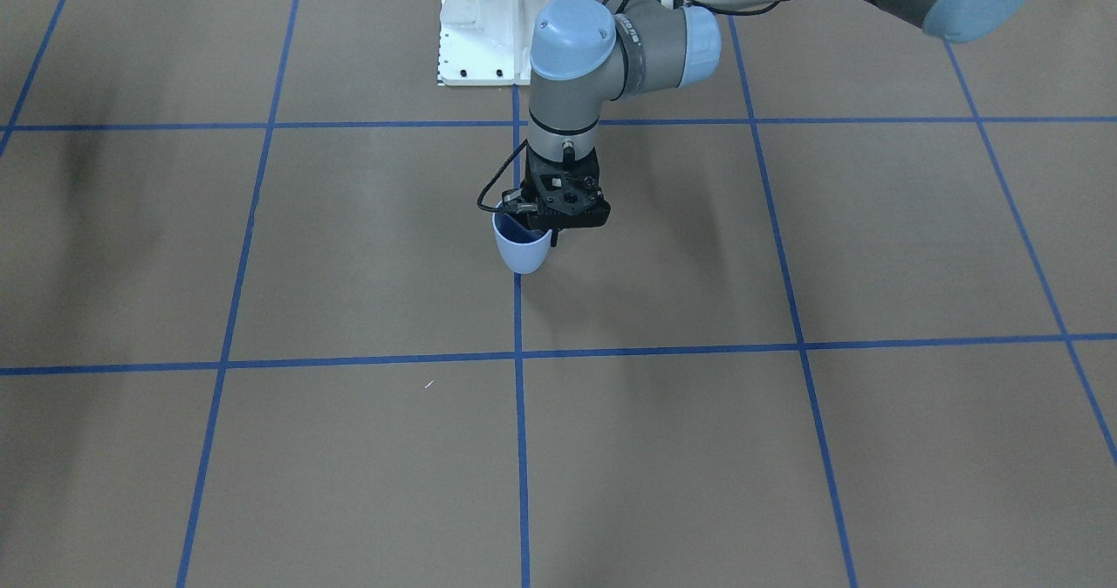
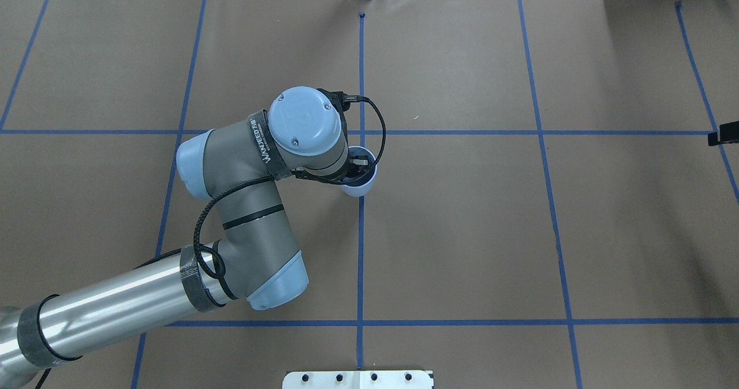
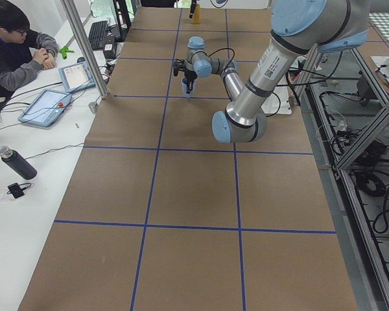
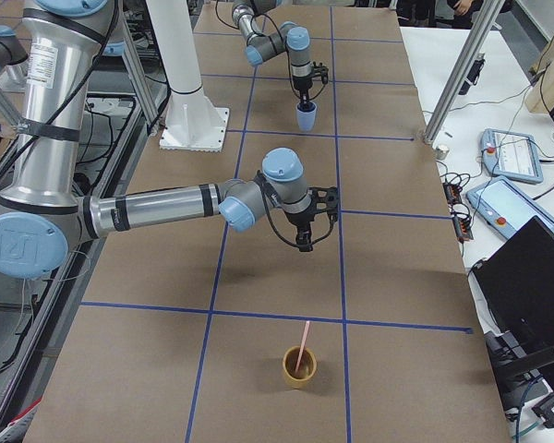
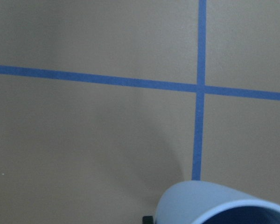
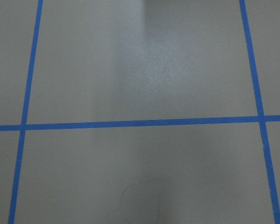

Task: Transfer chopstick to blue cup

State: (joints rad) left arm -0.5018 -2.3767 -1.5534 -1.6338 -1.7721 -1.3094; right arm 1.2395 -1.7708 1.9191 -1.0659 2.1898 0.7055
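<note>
The pale blue cup (image 1: 522,252) stands near the table's middle, on a blue tape line; it also shows in the overhead view (image 2: 361,188) and at the bottom of the left wrist view (image 5: 210,203). My left gripper (image 1: 550,232) points down at its rim, one finger inside and one outside the wall, shut on the rim. A pale pink chopstick (image 4: 302,346) leans in a tan cup (image 4: 299,369) at the table's right end. My right gripper (image 4: 305,238) hangs above the table between the two cups. It shows in the exterior right view and at the top edge of the left view, but I cannot tell its state.
The table is brown paper with a blue tape grid (image 2: 361,262). The white robot base plate (image 1: 489,21) sits at the robot's edge. An operator (image 3: 16,45) sits at a side desk with tablets. A small black thing (image 2: 723,134) pokes in at the overhead view's right edge.
</note>
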